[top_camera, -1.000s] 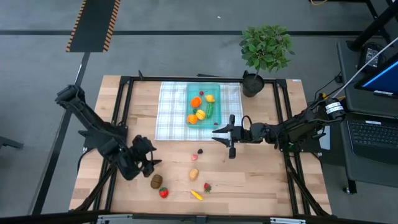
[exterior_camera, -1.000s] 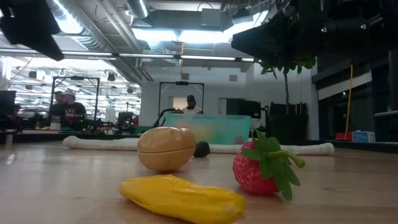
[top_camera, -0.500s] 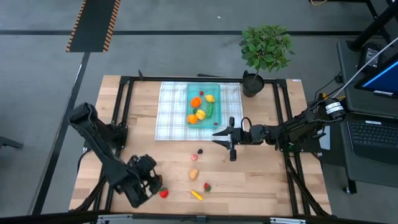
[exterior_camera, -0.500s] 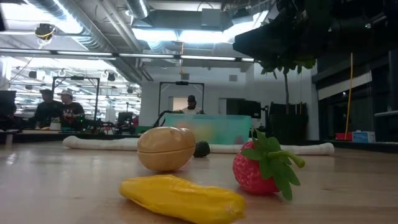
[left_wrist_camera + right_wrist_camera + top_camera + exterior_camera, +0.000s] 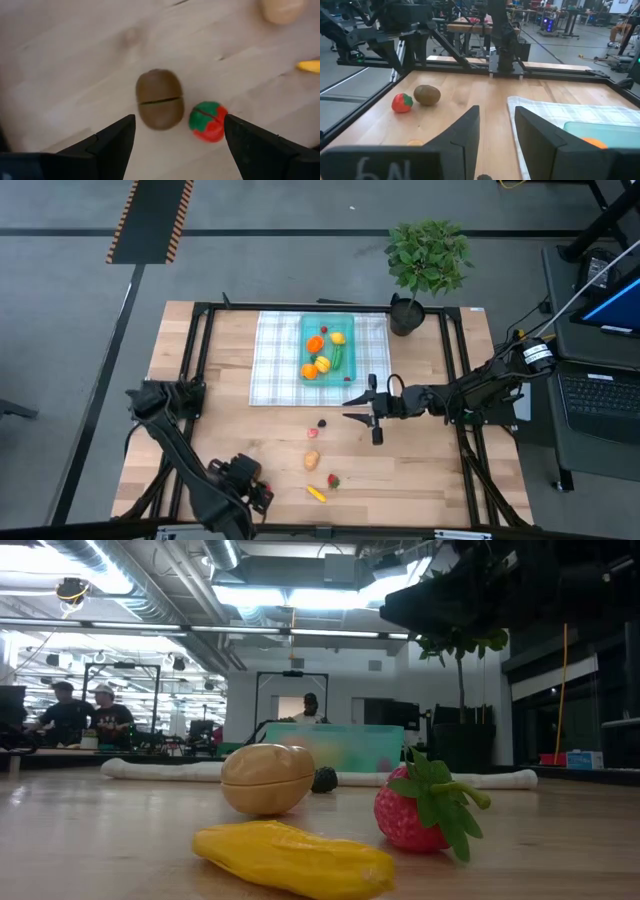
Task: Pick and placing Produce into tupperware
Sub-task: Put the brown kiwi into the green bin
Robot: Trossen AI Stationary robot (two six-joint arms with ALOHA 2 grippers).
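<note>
Left wrist view: kiwi (image 5: 159,99) between spread fingers (image 5: 116,142)

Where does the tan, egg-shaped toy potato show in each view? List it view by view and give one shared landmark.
High view: tan, egg-shaped toy potato on bare wood, nearer the front edge than the checked cloth.
Low view: centre-left, large and close.
Left wrist view: at the picture's edge, partly cut off.
Right wrist view: at lower left, mostly hidden by the gripper.
Landmark: the yellow elongated toy piece lying close to it.
</note>
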